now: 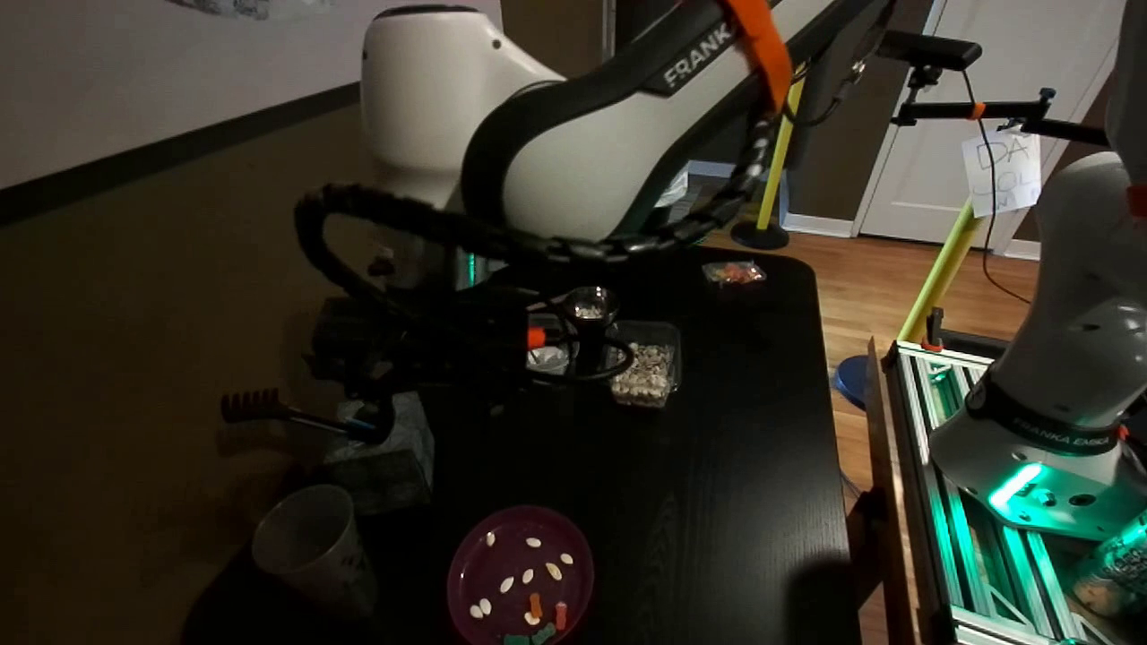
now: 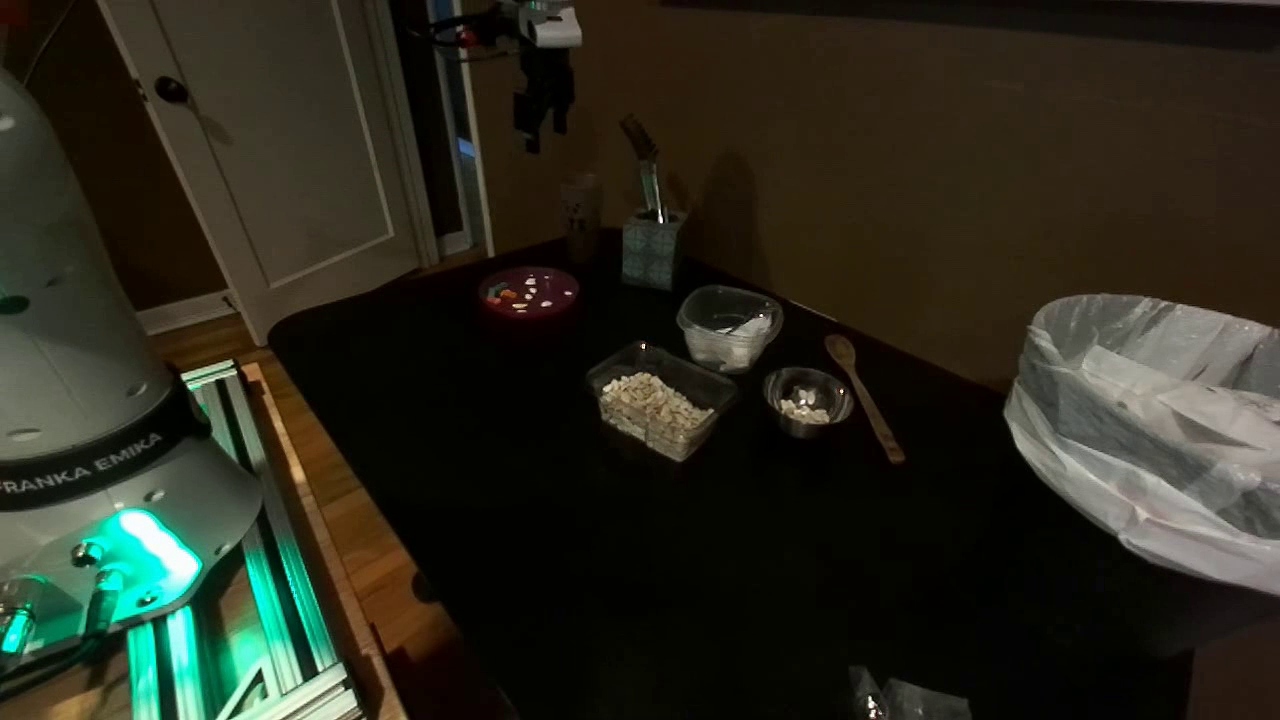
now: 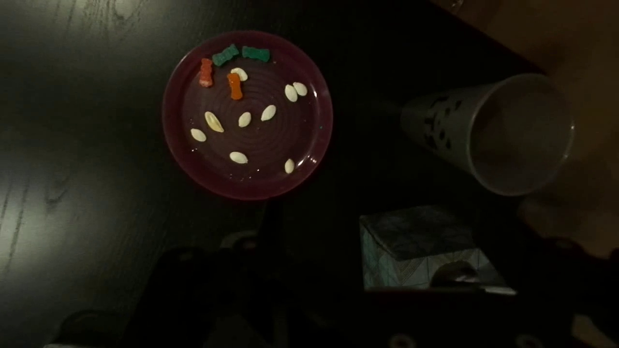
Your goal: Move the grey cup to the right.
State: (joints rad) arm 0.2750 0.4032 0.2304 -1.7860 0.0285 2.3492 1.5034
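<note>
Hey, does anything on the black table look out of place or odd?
Yes, one thing: in an exterior view, a dark toothed utensil sticks up out of what looks like a patterned tissue box. That's an unusual utensil holder.

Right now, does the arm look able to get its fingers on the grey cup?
Probably yes: its fingers seem empty, and in the wrist view nothing covers the open top of the grey cup. The patterned box nearby could crowd an approach from that side.
</note>
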